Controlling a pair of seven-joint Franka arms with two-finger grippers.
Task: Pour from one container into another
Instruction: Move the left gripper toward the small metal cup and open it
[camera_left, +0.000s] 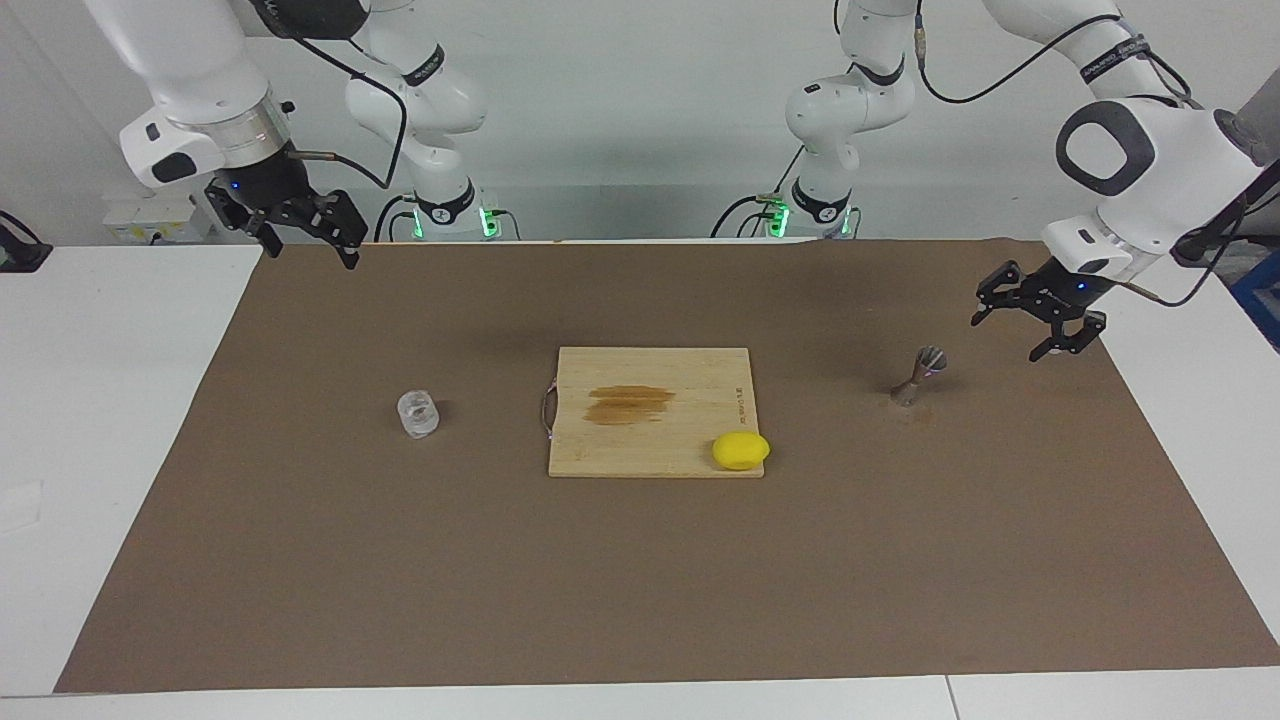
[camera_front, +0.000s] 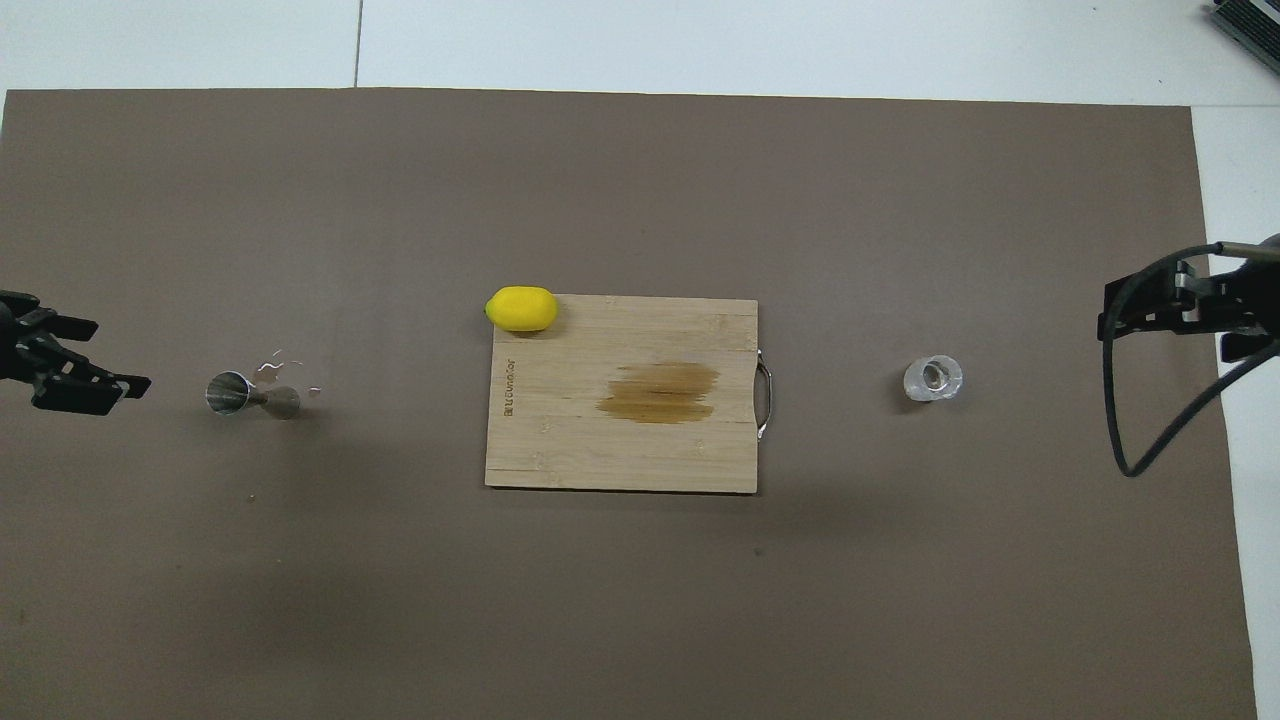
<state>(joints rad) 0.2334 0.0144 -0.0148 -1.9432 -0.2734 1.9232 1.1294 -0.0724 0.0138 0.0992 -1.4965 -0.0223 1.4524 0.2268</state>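
Note:
The clear glass cup (camera_left: 418, 413) (camera_front: 933, 379) stands on the brown mat toward the right arm's end of the table. The silvery hourglass-shaped jigger (camera_left: 920, 376) (camera_front: 250, 394) stands on the mat toward the left arm's end. My left gripper (camera_left: 1006, 340) (camera_front: 120, 355) hovers well above the mat beside the jigger, a little apart from it, open and empty. Over the mat's corner near its own base, my right gripper (camera_left: 310, 256) (camera_front: 1175, 325) waits high up, open and empty, well away from the glass cup.
A wooden cutting board (camera_left: 690, 370) (camera_front: 560, 440) with a brown stain lies mid-table between the two containers. A yellow lemon (camera_left: 741, 450) (camera_front: 521, 308) rests at its corner. A few small pale specks (camera_front: 285, 362) lie on the mat by the jigger.

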